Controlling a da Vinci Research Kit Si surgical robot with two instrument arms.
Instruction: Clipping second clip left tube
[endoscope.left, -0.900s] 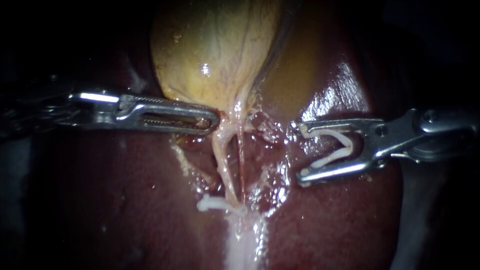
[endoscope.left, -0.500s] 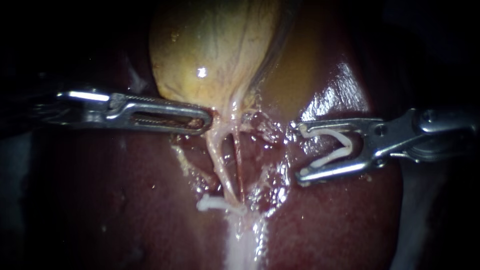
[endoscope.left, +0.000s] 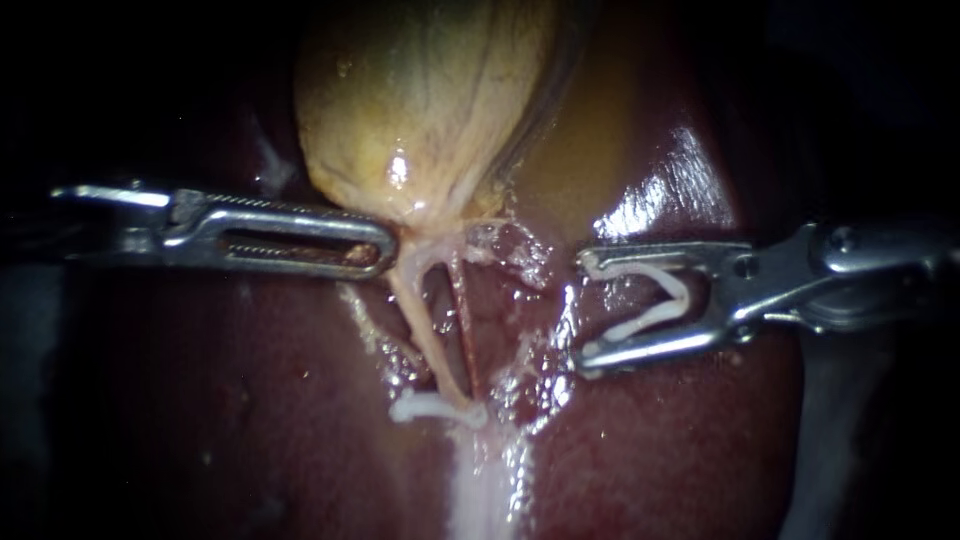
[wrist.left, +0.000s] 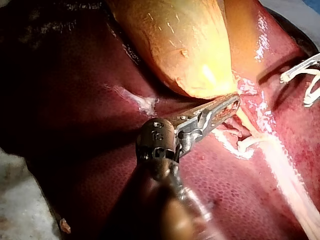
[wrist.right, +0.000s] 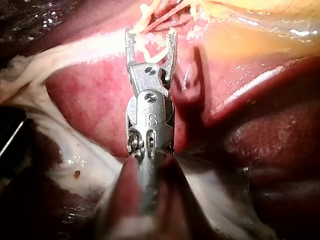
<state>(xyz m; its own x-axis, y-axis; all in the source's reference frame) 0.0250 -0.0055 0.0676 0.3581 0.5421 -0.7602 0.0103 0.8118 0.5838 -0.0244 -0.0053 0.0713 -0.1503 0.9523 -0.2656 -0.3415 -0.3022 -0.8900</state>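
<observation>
Change: left instrument (endoscope.left: 382, 245) has drawn back toward its own side since the earlier frames. The gallbladder (endoscope.left: 430, 110) neck and the tube tops have shifted with it. The right instrument (endoscope.left: 590, 312) has edged slightly toward the tubes.
Left jaws: pressed together, clamped on the gallbladder neck.
Right jaws: wide apart, with one leg of the open clip (endoscope.left: 670, 300) seated along each jaw. They sit over the liver (endoscope.left: 680, 440), apart from both tubes.
Surface: liver is dark red and wet, with bright glints; the surroundings are dark.
Left tube (endoscope.left: 418, 320): pale and taut, running from the gallbladder neck to the set clip (endoscope.left: 435, 408), which crosses its lower end.
Right tube (endoscope.left: 463, 325): thin and reddish, just beside the left tube.
</observation>
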